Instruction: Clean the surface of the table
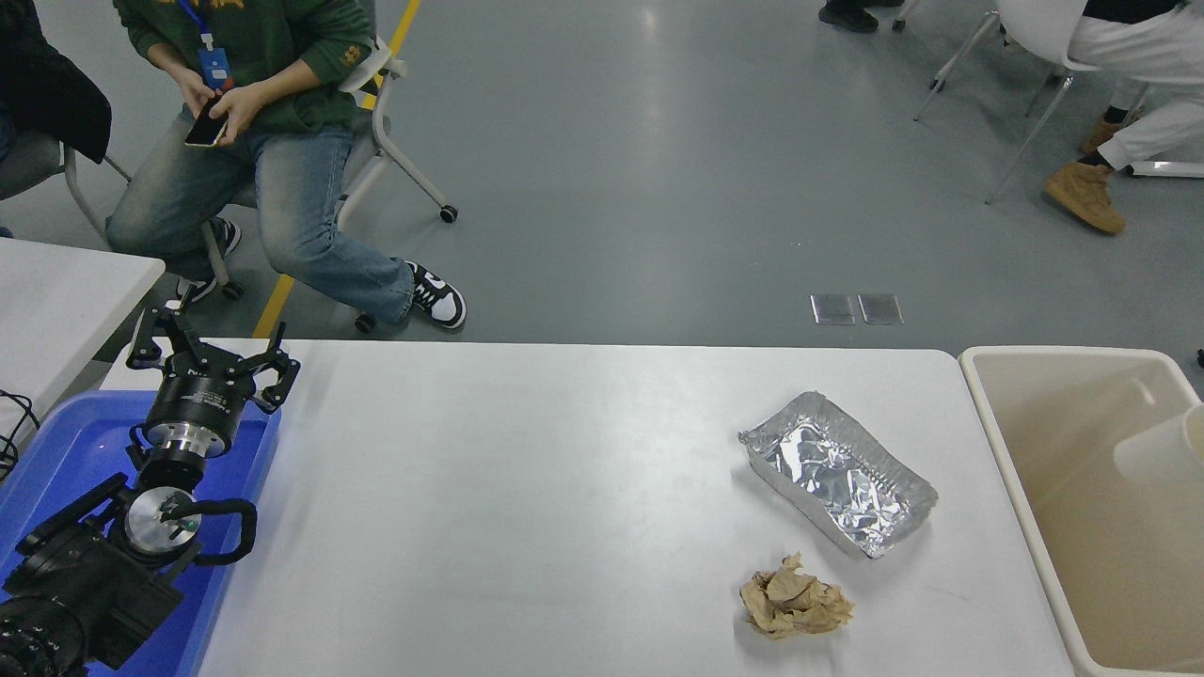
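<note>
The tabletop [527,508] is bare across its middle and left. Passage on the right is blocked by a foil tray [837,473] and, just nearer, a crumpled brown paper [795,602]. The left pincer [212,354] is parked over a blue bin [66,451].

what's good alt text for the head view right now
A white table holds a crumpled foil tray and a brown paper wad near a beige tub; the left gripper is parked over a blue bin.
</note>
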`<action>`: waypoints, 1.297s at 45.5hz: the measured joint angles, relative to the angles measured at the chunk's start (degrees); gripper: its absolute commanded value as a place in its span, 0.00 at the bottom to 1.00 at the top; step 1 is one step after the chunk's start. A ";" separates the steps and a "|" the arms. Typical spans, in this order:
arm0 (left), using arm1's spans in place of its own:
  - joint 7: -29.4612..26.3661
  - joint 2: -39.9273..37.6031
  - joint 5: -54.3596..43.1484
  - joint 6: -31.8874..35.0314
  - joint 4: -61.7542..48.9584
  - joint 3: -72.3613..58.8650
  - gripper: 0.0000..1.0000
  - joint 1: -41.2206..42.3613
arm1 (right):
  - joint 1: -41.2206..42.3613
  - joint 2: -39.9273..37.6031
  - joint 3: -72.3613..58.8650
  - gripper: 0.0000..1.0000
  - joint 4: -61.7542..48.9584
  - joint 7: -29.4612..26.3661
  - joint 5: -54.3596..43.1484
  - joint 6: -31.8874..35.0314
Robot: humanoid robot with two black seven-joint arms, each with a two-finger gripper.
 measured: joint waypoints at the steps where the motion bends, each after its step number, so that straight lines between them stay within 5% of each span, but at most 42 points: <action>1: 0.00 0.00 -0.01 0.00 0.00 0.00 1.00 0.00 | -0.14 0.42 0.00 0.00 -0.41 0.01 0.02 -0.20; 52: -0.02 0.01 -0.01 0.00 -0.01 0.00 1.00 0.00 | -6.05 10.95 -0.03 0.01 -8.04 -5.55 14.43 -9.80; 54: -0.02 0.01 -0.01 0.00 -0.01 0.00 1.00 0.00 | -6.11 11.04 -0.04 0.21 -8.08 -5.63 14.62 -9.93; 57: -0.01 0.01 -0.01 0.00 -0.01 0.00 1.00 0.00 | -6.16 11.12 -0.04 0.73 -8.09 -5.70 14.84 -10.11; 59: -0.01 0.01 -0.01 0.00 -0.01 0.00 1.00 0.00 | -6.16 11.18 0.01 0.95 -8.10 -5.77 14.97 -10.19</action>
